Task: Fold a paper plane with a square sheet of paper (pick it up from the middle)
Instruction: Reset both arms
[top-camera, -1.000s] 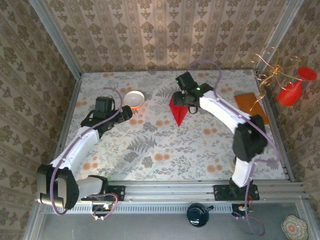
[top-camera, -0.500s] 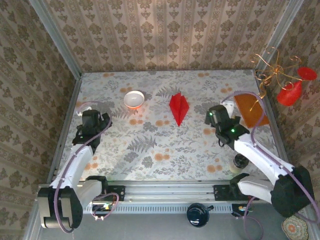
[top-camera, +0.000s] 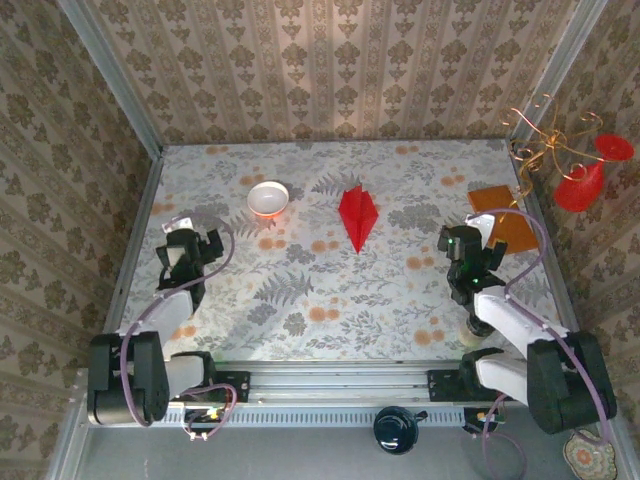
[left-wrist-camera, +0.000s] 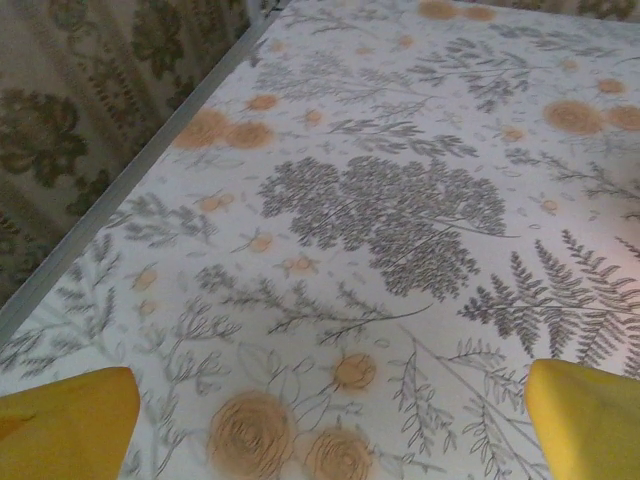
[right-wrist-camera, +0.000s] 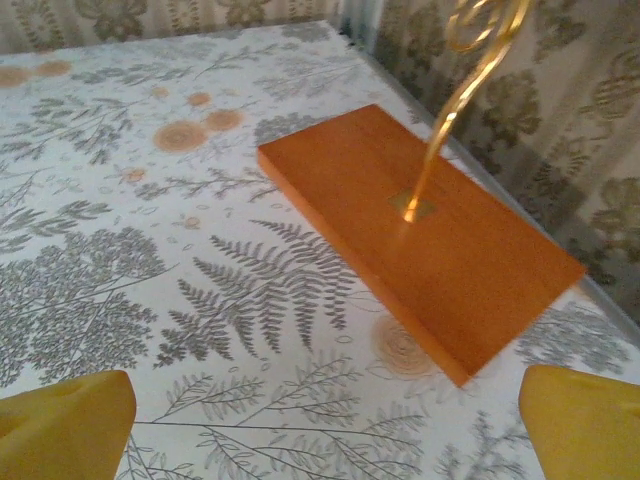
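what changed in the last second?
The right gripper moved away from the paper plane, opened fully and pulled back to the near right. The left gripper, open throughout, retreated from beside the white bowl to the near left. Paper plane, bowl and orange board stayed put.

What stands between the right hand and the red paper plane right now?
Nothing visible. Bare flowered table lies between the right hand and the paper plane. The white bowl sits beyond the plane, on its other side, and the orange board is beside the hand, away from the plane. The hand is open and empty.
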